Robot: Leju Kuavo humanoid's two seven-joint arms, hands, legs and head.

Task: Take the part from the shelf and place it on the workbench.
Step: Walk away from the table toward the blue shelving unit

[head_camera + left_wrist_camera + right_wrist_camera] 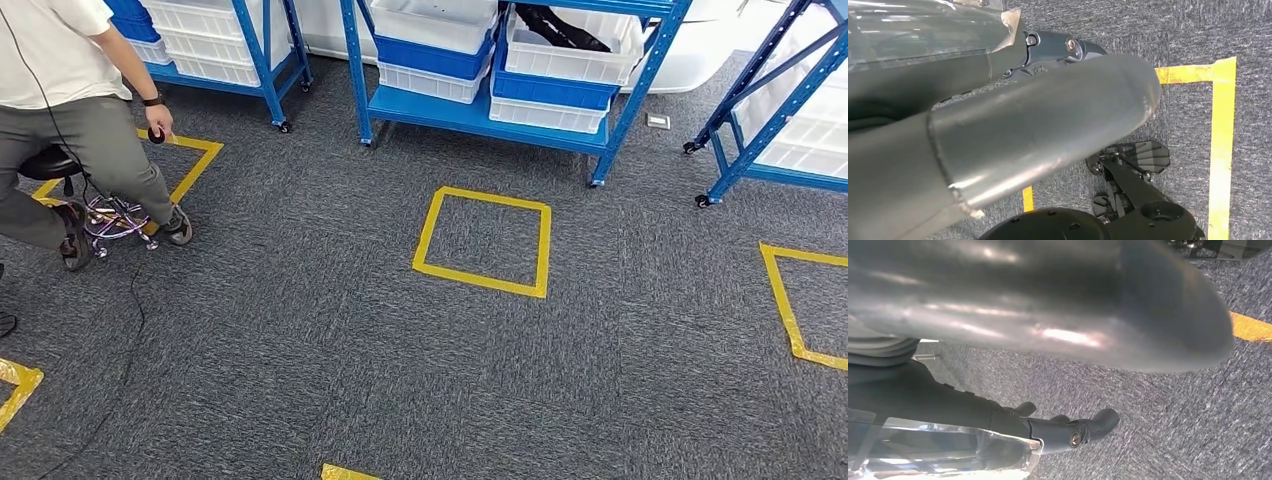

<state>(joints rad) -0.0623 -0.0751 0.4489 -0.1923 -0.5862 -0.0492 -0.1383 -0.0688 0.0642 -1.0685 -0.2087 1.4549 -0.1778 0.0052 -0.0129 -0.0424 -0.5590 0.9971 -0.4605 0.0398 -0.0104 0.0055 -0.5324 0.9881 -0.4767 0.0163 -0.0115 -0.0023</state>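
Note:
A blue shelf [480,115] stands ahead on the far side of the carpet, loaded with white and blue bins. One white bin [570,55] on its right side holds dark parts [565,28]. My left hand [1013,115] hangs over the carpet, its thick grey thumb apart from the dark fingers [1063,47], and nothing is in it. My right hand [1038,305] hangs the same way, thumb spread from the dark fingers [1073,432], also holding nothing.
A person [70,110] sits on a wheeled stool [110,215] at the left, a cable trailing over the carpet. Yellow tape squares [485,240] mark the floor. More blue shelves stand at the far left [250,50] and right [780,110].

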